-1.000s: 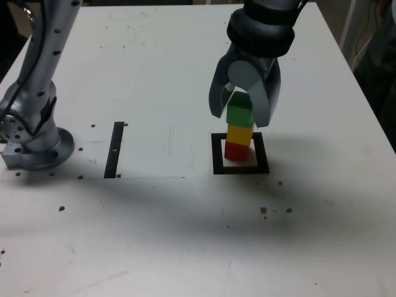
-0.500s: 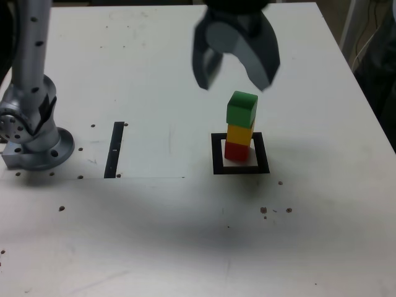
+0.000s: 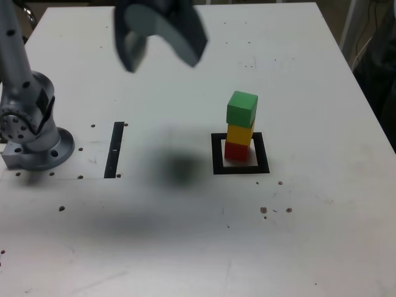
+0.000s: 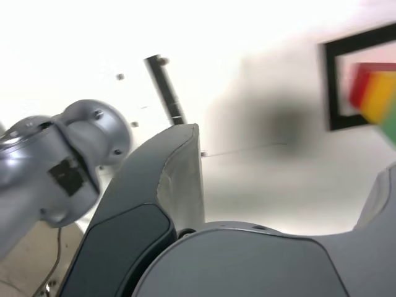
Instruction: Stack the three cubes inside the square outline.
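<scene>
Over the pale, flat tabletop (image 3: 322, 204), on the exterior view's left of the thick black square outline (image 3: 262, 153) with its white centre, I hold my smooth grey gripper (image 3: 163, 67) up in the air. My two curved fingers stand wide apart, with nothing between them, and their tips are blurred in the exterior view. I am well apart from the three cubes, which are piled inside the square outline.

Topmost in that stack is the matte green cube (image 3: 242, 110), resting on the matte yellow cube (image 3: 239, 134). Under the yellow one, the matte red cube (image 3: 236, 151) stands on the white centre, within the black border. The wrist view shows me only part of the outline and the stack, cut off by the edge of the picture.

Between the square outline and the narrow, straight black strip (image 3: 114, 150), a soft dark shadow (image 3: 179, 167) lies on the tabletop. The strip is on the exterior view's left of the outline, apart from it. Past the strip, farther from the outline on that same side, my arm's round grey metal base (image 3: 46, 151) sits on the tabletop, with small dark marks scattered around it.
</scene>
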You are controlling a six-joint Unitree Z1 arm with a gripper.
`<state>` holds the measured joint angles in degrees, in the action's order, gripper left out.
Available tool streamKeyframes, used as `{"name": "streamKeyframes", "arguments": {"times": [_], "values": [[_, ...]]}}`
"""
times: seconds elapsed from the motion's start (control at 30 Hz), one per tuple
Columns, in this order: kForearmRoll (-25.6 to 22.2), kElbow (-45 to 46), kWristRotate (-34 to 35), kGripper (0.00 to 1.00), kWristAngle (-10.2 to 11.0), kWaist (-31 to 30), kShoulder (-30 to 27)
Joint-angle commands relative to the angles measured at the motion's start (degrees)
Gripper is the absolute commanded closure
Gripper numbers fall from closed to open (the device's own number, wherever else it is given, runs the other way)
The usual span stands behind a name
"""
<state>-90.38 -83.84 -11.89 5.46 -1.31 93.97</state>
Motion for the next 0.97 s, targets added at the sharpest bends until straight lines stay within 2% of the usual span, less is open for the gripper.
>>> {"name": "streamKeyframes", "arguments": {"times": [0.0, 0.27, 0.4, 0.57, 0.77, 0.93], "values": [[1.7, 6.0, 1.5, 0.01, -0.4, 0.1, -1.0], [16.6, 27.4, 5.9, 0.00, -4.8, 1.1, -8.2], [22.4, 34.4, 7.4, 0.00, -5.7, 1.2, -9.8], [26.4, 38.8, 8.4, 0.01, -5.4, 1.2, -9.9], [26.2, 39.2, 8.5, 0.01, -2.1, 1.6, -7.6], [25.9, 39.7, 9.1, 0.01, -1.5, 1.8, -5.9]]}}
